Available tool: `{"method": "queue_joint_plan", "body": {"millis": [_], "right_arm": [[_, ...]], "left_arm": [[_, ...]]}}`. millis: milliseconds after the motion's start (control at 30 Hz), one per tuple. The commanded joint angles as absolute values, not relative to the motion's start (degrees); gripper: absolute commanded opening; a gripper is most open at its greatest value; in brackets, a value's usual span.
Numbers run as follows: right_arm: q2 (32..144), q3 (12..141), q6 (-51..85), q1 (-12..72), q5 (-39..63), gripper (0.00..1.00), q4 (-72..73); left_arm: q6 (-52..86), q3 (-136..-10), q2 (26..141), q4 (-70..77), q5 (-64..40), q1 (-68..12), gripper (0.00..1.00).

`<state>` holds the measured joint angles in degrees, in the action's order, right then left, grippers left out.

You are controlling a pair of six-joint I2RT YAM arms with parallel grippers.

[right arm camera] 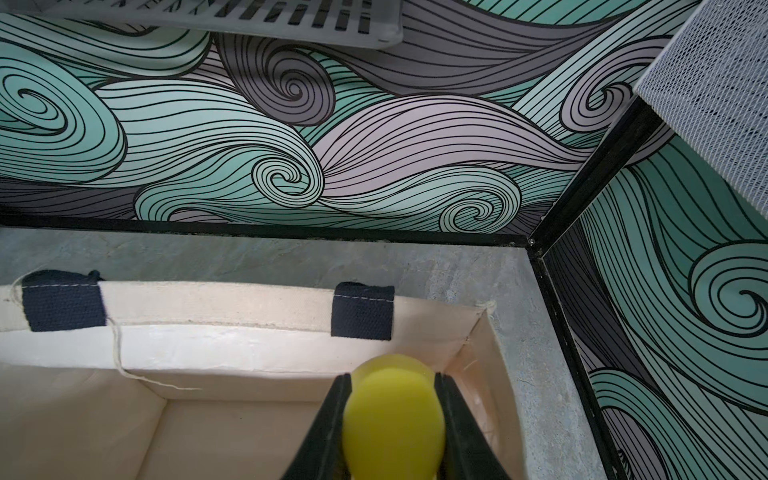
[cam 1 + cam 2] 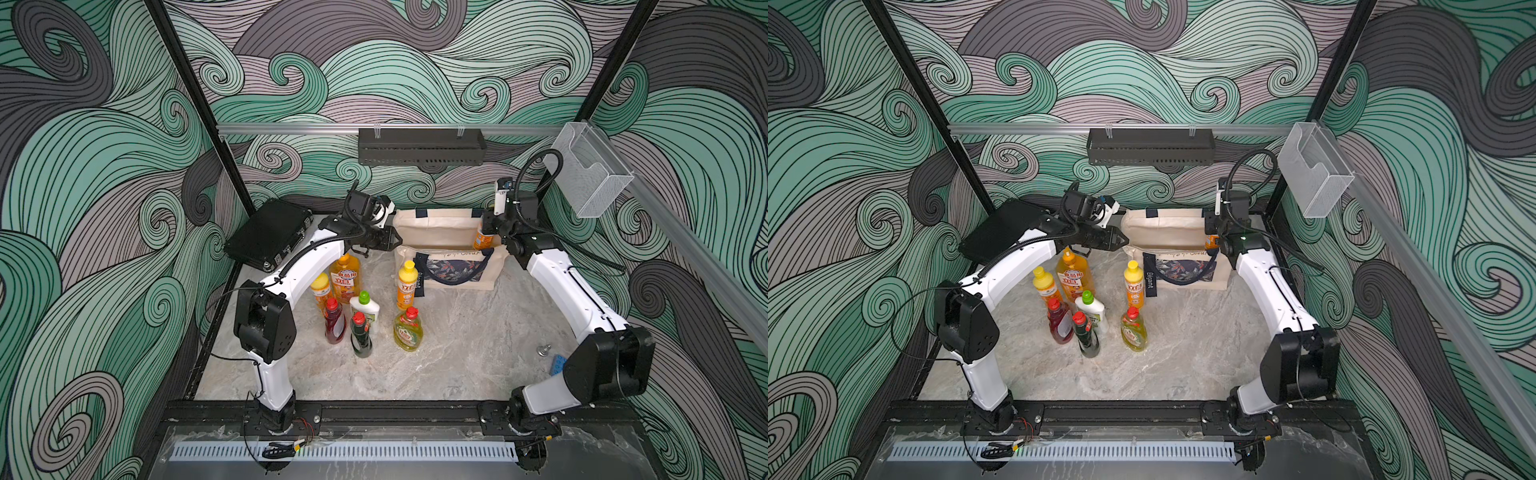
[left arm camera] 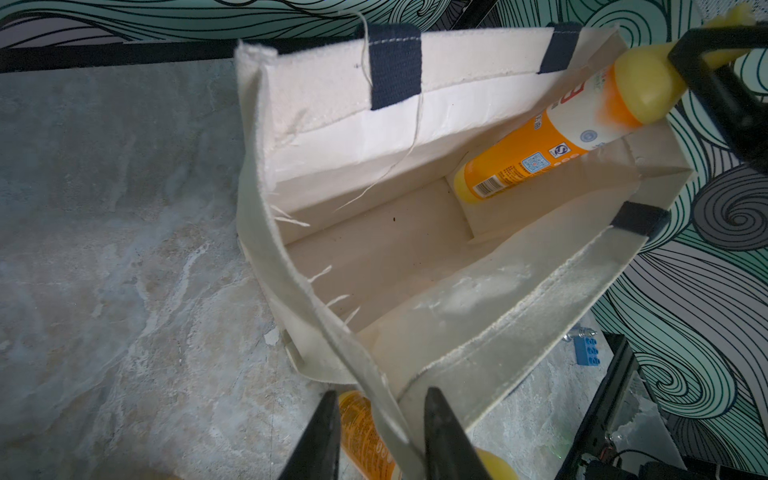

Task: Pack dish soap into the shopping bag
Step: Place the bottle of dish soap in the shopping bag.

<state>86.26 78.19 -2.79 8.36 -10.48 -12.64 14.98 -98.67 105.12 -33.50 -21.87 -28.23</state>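
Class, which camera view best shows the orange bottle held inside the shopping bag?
Left wrist view: the orange bottle shows nearly whole, label and yellow cap, inside the shopping bag. The right wrist view shows only its cap in the right gripper; both top views, a sliver.

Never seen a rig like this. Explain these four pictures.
Two robot arms, left and right, stand at a marble-look table, each ending in a two-fingered gripper. Two pictures look down from two overhead cameras; two come from cameras on the wrists. Seven soap bottles stand on the table beside a canvas bag; a black case sits in a corner. The right gripper holds an orange bottle by its yellow cap, base inside the bag. The left gripper's jaws straddle the bag's side rim; a pinch isn't clear.
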Motion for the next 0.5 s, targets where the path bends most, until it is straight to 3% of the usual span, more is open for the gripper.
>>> {"method": "queue_joint_plan", "body": {"millis": [0, 467], "right_arm": [[82.9, 78.3, -2.2, 7.9, -10.6, 0.00, -3.9], [84.2, 75.2, -1.1, 5.4, -9.1, 0.00, -1.2]], "left_arm": [[14.3, -100.5, 103.3, -35.9, -22.8, -28.7, 0.31], [14.3, -100.6, 103.5, -35.9, -23.4, -29.1, 0.28]]}}
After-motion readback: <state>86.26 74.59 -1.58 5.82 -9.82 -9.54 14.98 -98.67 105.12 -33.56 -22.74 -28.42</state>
